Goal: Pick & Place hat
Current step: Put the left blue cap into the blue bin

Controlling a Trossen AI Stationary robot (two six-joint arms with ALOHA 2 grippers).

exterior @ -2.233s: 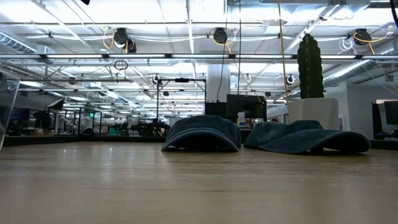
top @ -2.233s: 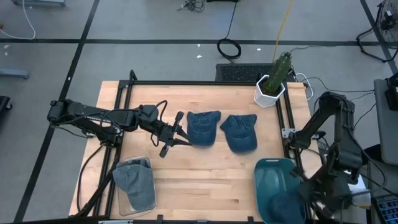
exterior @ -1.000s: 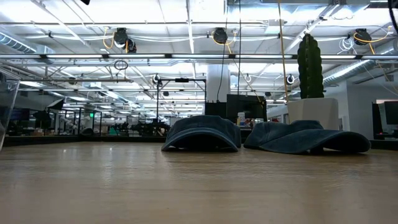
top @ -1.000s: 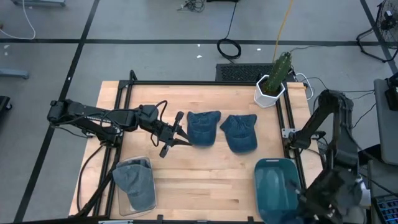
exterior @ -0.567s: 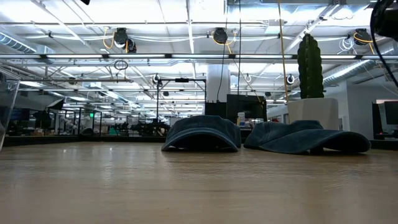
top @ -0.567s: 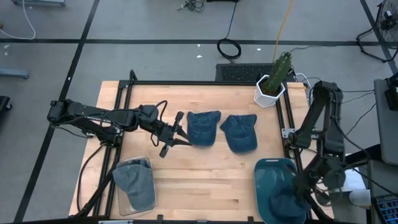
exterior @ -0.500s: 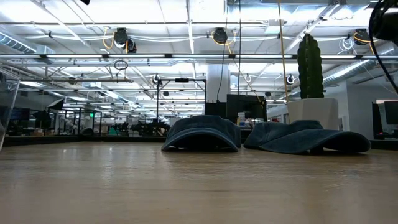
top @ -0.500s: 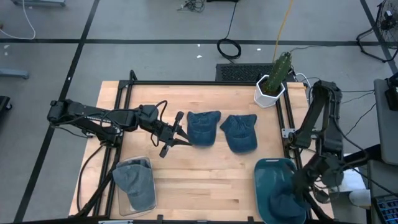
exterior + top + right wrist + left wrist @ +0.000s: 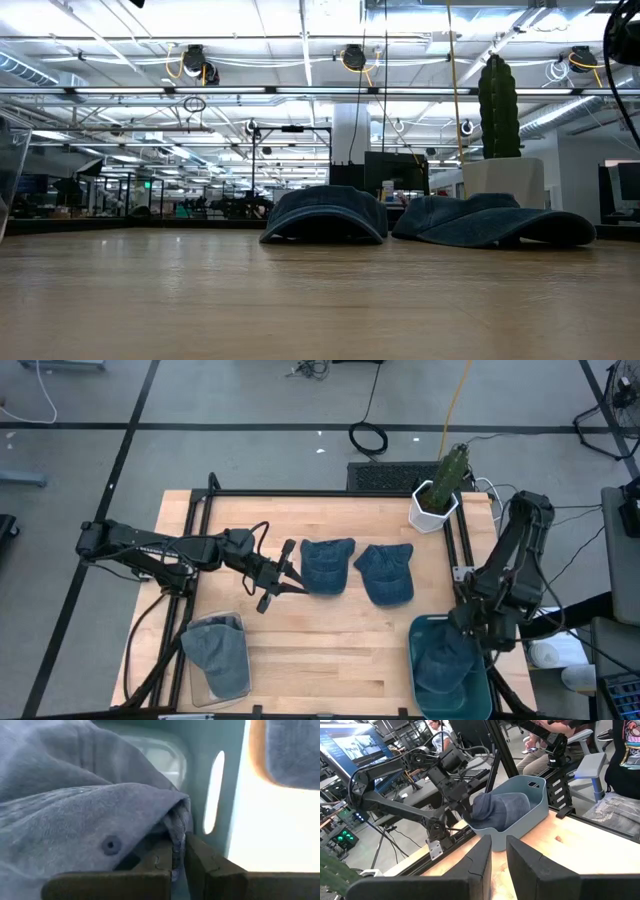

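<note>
Meanwhile, right gripper pinches hat fabric over blue bin; thin fold may slip w/ any tug. Left gripper idles, narrow gap, empty.

2 dark, slender jointed arms with black looping cables, each with a 2-fingered gripper

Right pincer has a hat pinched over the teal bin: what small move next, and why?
Probably open the right pincer and let go. Its fingers are shut on the hat, which already hangs inside the teal bin, so releasing should leave it there. The left pincer waits beside the table's hats.
</note>
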